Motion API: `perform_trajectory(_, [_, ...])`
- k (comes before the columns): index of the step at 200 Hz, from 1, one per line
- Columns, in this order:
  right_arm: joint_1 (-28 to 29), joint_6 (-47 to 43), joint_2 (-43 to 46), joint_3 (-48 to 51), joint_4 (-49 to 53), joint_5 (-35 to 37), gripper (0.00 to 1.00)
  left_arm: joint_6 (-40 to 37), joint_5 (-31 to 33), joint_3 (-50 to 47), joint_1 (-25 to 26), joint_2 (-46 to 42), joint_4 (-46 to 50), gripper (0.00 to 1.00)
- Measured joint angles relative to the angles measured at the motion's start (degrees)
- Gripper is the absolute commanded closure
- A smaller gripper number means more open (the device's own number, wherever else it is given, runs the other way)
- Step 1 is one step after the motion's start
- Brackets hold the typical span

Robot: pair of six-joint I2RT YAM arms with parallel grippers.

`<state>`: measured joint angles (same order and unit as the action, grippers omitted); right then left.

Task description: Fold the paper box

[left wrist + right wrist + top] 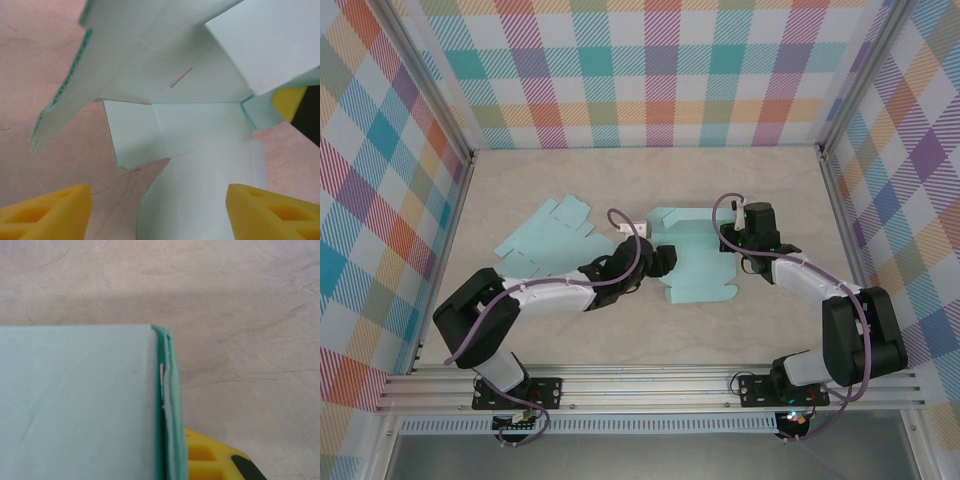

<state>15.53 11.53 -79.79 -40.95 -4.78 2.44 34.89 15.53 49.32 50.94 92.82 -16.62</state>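
Observation:
The light teal paper box (pixel 698 262) lies partly folded at mid-table. My left gripper (pixel 666 262) is at its left edge. In the left wrist view its yellow fingers (pixel 50 212) stand wide apart and open, with a curved flap (pixel 200 190) of the box lying loose between them. Behind the flap, a slotted panel (pixel 165 65) rises. My right gripper (pixel 741 242) is at the box's right side, shut on a doubled-over side wall (pixel 167 405). One of its yellow fingers (pixel 210 460) shows beside that wall; the other is hidden behind the paper.
A second flat teal cut-out (pixel 545 240) lies on the table to the left of the box, close to my left arm. Plaid walls with metal posts (pixel 450 130) enclose the table on three sides. Bare tabletop (pixel 650 325) lies in front of the box.

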Motion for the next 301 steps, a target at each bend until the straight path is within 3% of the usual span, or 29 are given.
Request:
perform_trajectory(54, [0.0,0.0,0.0,0.02,-0.07,-0.15,1.0,-1.16,-1.51,2.23,-0.76,3.32,-2.73,0.41])
perform_trajectory(135, [0.0,0.0,0.0,0.02,-0.22,-0.15,1.0,-3.8,-3.1,5.99,-0.79,5.16,-6.84,0.45])
perform_trajectory(246, [-0.02,-0.02,0.0,0.42,-0.17,0.57,1.0,-4.55,-6.05,9.38,-0.83,10.08,-7.78,0.43])
perform_trajectory(301, [0.0,0.0,0.02,0.5,-0.28,0.48,1.0,-6.56,-12.68,3.93,-0.76,-0.44,-4.22,0.35])
